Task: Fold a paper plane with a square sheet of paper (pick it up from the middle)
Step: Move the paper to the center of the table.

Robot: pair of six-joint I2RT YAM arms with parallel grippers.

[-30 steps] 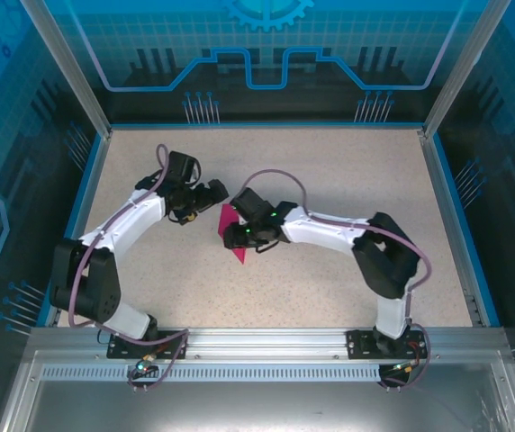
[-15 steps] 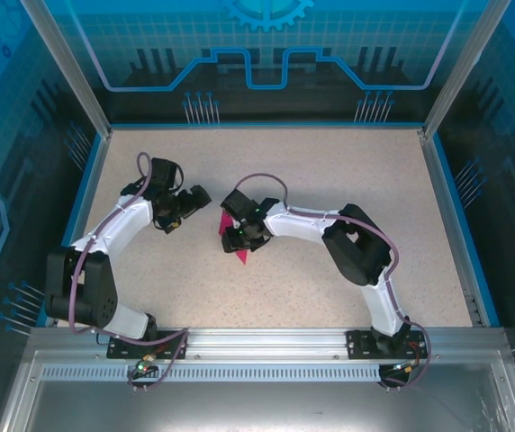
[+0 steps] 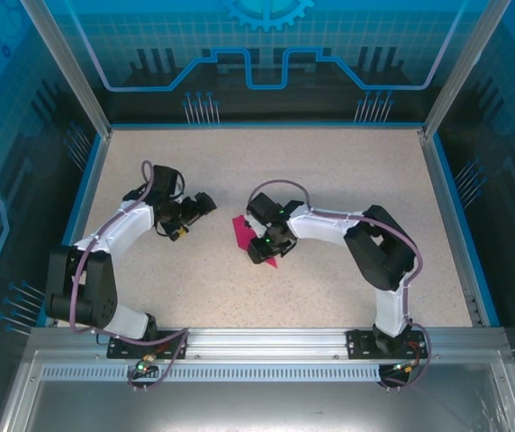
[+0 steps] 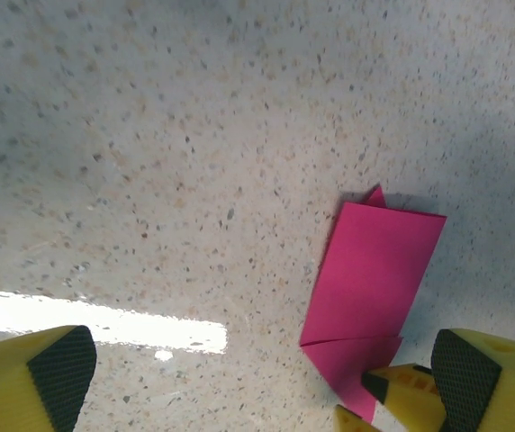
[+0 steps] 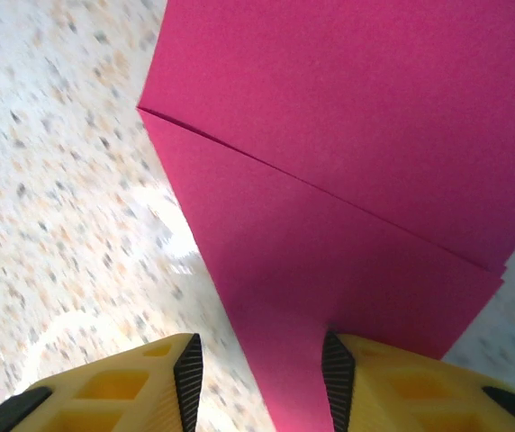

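Paper plane [image 3: 244, 229]: report location. (Operator)

Middle of the speckled surface [image 3: 347, 180], lying flat, its near end under the right claw [image 3: 261, 251]. It is a narrow folded magenta strip with one pointed end and a visible crease. The dart looks unfinished. (Technician)

What changed in the last second? (Operator)

1. The paper plane has shifted with the right claw, toward the right arm's side and slightly nearer the bases.
2. The left claw [image 3: 205, 202] has backed off. It was just beside the paper plane and now stands apart from it. (Technician)

Claw states? (Operator)

Left claw [image 4: 262, 382]: fingers spread wide, holding nothing. Right claw [image 5: 257, 382]: fingers partly apart, not pinching. In its wrist view the paper plane [image 5: 356, 135] runs under one finger, while bare surface shows beside the other. Whether that finger presses down cannot be told. (Technician)

Meaning for the task? (Operator)

Judgement: the right arm is repositioning or flattening the fold alone, with the left arm clear of it. Further folds appear to remain. (Technician)

Readable markings? (Operator)

No brand, label or text is legible. The blue enclosure panels [image 3: 266, 54] carry a gear-and-line graphic without words. (Technician)
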